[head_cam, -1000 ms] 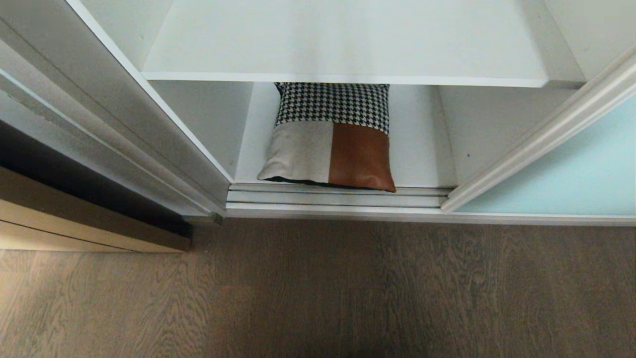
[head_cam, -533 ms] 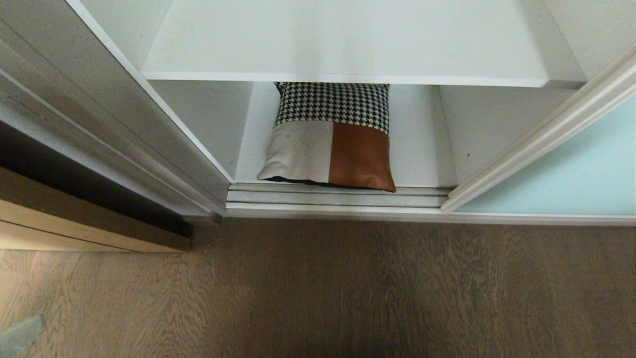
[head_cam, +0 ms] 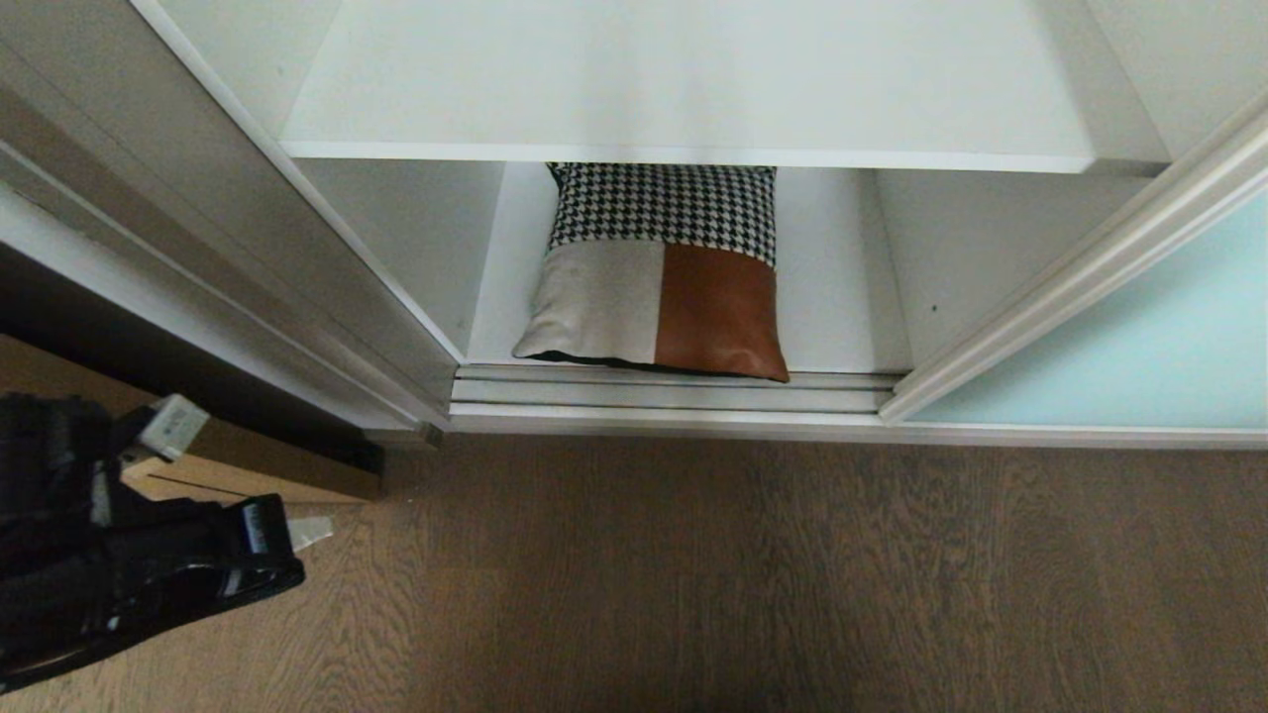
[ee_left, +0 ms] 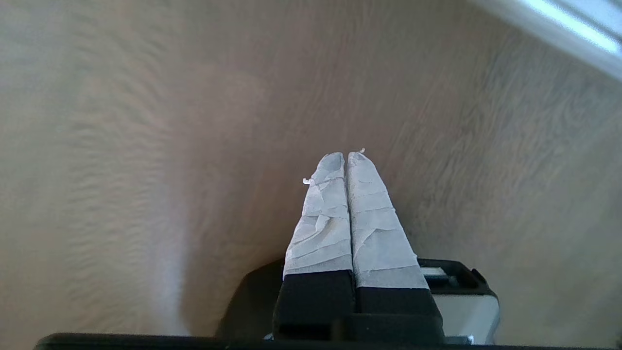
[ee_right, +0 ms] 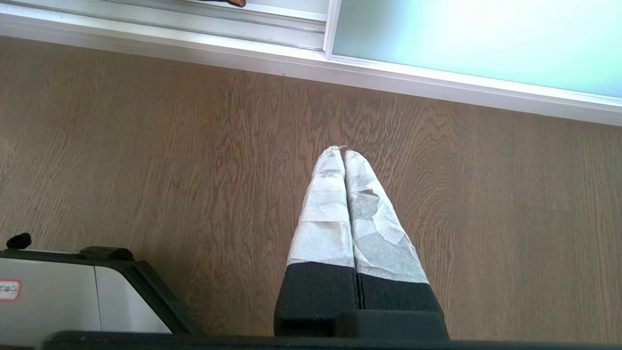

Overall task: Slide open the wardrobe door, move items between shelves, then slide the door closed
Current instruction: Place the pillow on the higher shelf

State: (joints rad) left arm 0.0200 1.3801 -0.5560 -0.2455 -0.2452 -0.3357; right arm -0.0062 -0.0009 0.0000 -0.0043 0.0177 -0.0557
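Cushion (head_cam: 659,282) lies on the bottom shelf (head_cam: 842,297), far and right of the nearer, clenched, empty left pincer (head_cam: 312,532); right pincer (ee_right: 344,153) likewise clenched.

Wardrobe opening clear left of sliding door (head_cam: 1139,337).

Brown wood-grain floor (head_cam: 792,574) lies beneath the left claw (head_cam: 313,532) and spreads away to its right. A tan panel (head_cam: 248,473) stands just beyond the left claw, low against the floor, with a dark recess (head_cam: 149,366) beyond that. Farther ahead and to the right of the left claw, a silver track (head_cam: 674,394) of parallel grooves borders the floor's far edge. The same floor also lies under the right claw (ee_right: 344,151), with the track ahead of it.
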